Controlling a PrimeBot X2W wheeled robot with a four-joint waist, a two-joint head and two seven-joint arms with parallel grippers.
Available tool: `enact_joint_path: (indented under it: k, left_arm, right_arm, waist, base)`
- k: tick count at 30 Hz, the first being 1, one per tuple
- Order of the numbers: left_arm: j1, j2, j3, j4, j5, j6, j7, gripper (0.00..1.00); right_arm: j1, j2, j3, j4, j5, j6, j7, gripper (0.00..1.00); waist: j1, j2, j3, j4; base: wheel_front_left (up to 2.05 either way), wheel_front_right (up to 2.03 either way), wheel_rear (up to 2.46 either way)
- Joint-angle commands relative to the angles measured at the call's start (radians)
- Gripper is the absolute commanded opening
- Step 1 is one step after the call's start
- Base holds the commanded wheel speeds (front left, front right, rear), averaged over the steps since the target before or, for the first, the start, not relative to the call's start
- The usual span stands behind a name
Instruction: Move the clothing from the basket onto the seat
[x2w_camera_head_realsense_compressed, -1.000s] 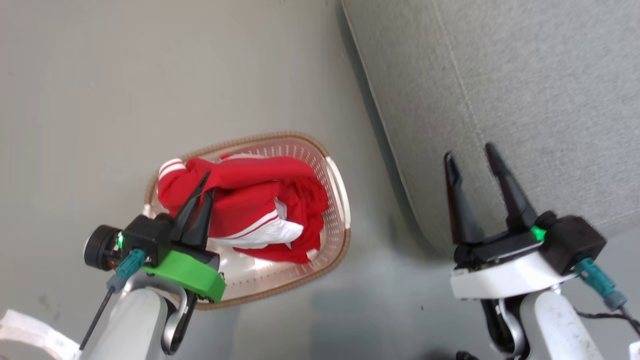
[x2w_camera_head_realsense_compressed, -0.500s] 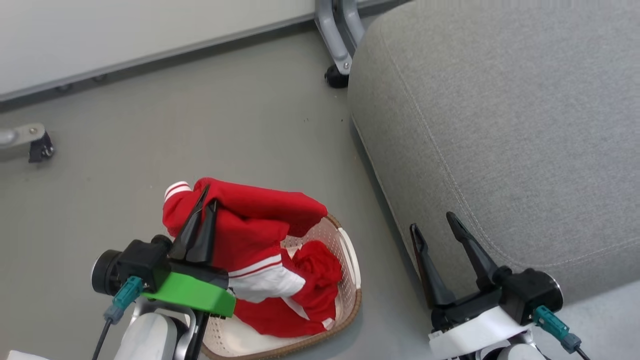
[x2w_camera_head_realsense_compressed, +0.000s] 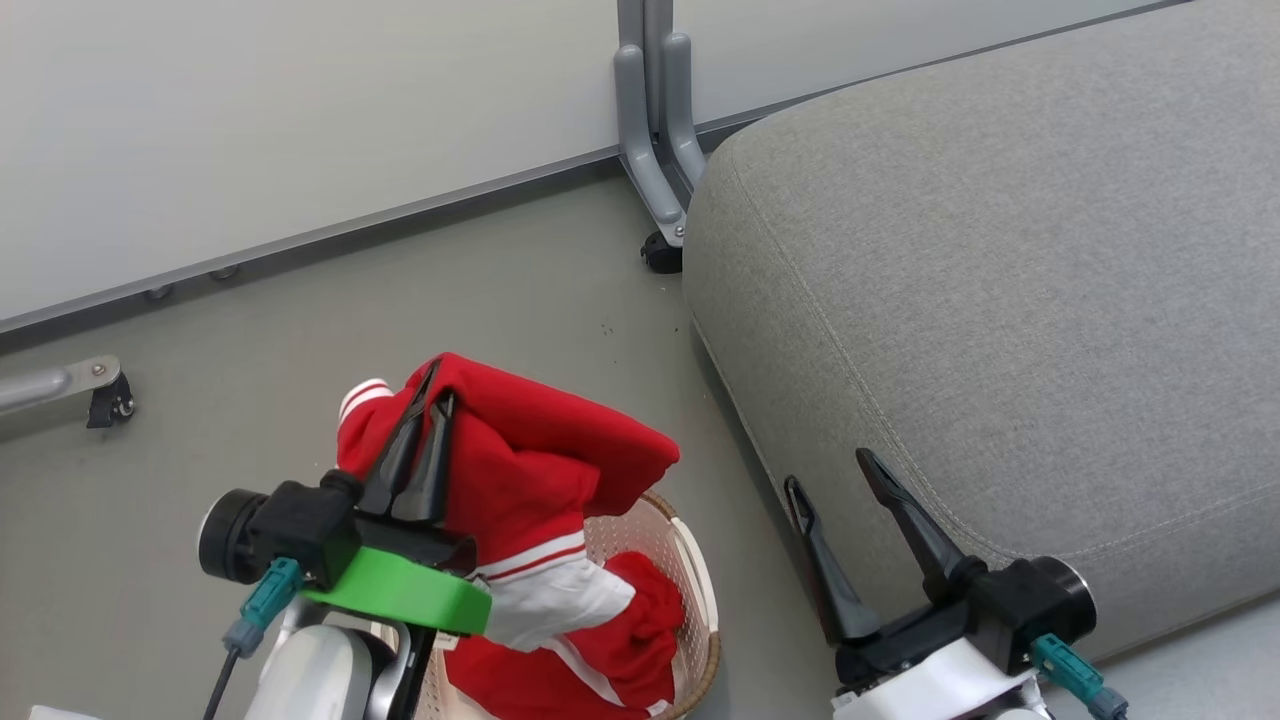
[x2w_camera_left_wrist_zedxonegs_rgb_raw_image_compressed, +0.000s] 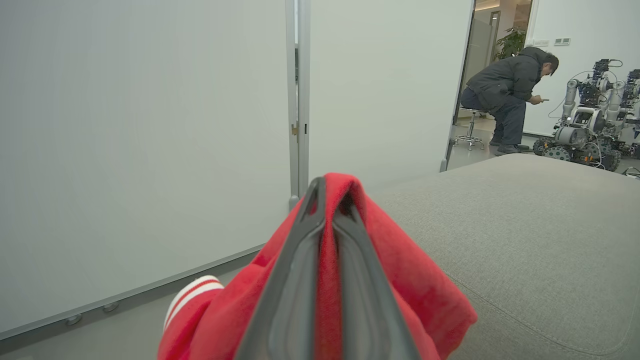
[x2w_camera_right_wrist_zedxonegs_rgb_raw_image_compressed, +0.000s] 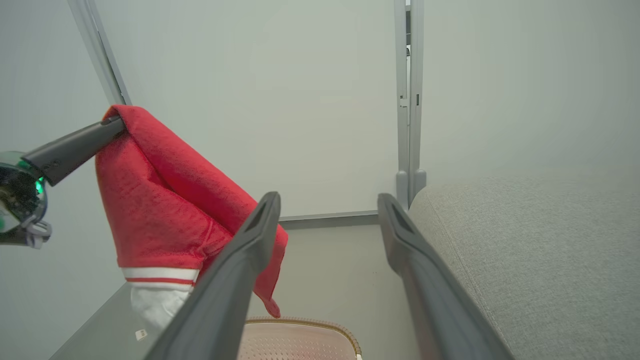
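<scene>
While my right pincer (x2w_camera_head_realsense_compressed: 830, 470) hangs with its two fingers spread wide and nothing between them, the seat (x2w_camera_head_realsense_compressed: 1000, 300) stretches ahead of it and to its right, the rounded grey edge just beyond those fingertips. The grey floor (x2w_camera_head_realsense_compressed: 300, 330) runs ahead of my left pincer (x2w_camera_head_realsense_compressed: 440, 385) up to a pale wall panel (x2w_camera_head_realsense_compressed: 300, 120). My left pincer is clamped tight on a fold of the clothing (x2w_camera_head_realsense_compressed: 560, 460), which drapes from its fingertips like a tent. Red cloth falls to the right and below, a striped cuff (x2w_camera_head_realsense_compressed: 362, 392) shows at the left, and a white band with a red stripe hangs lower down. The lowest red folds reach into the basket (x2w_camera_head_realsense_compressed: 697, 590), which sits on the floor below the left pincer, between my two pincers and apart from the seat. Ahead of the right pincer, a grey panel foot with a black caster (x2w_camera_head_realsense_compressed: 660, 255) stands close by the seat's far corner.
</scene>
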Motion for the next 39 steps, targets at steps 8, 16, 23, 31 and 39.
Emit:
enact_joint_path:
  k: [8,16,23,31,39]
  left_arm:
    - [-0.074,0.029,-0.108,-0.007,0.012,-0.003,0.000,0.00]
    - [-0.140,0.033,-0.242,-0.005,0.038,-0.003,0.000,0.00]
    - [-0.174,0.041,-0.347,-0.018,0.042,-0.003,0.000,0.00]
    - [-0.184,0.044,-0.406,-0.033,0.025,-0.003,0.000,0.00]
    - [-0.185,0.056,-0.434,-0.019,0.010,-0.003,0.000,0.00]
  right_arm:
    - [-0.069,-0.002,0.077,-0.027,-0.063,0.000,-0.003,1.00]
    - [-0.151,-0.003,0.125,0.015,-0.093,0.000,-0.003,1.00]
    - [-0.194,-0.002,0.181,0.109,-0.051,0.000,-0.003,1.00]
    - [-0.199,-0.002,0.215,0.191,-0.059,0.000,-0.003,1.00]
    - [-0.186,-0.002,0.208,0.177,-0.069,0.000,-0.003,0.00]
  waist:
    - [0.0001,0.0000,0.013,0.010]
    - [0.0001,0.0000,0.018,0.020]
    - [0.0001,0.0000,0.019,0.031]
    - [0.0001,0.0000,0.010,0.043]
    - [0.0001,0.0000,0.000,0.048]
  base:
    - [0.00,0.00,0.00]
    - [0.00,0.00,0.00]
    - [0.00,0.00,0.00]
    - [0.00,0.00,0.00]
    - [0.00,0.00,0.00]
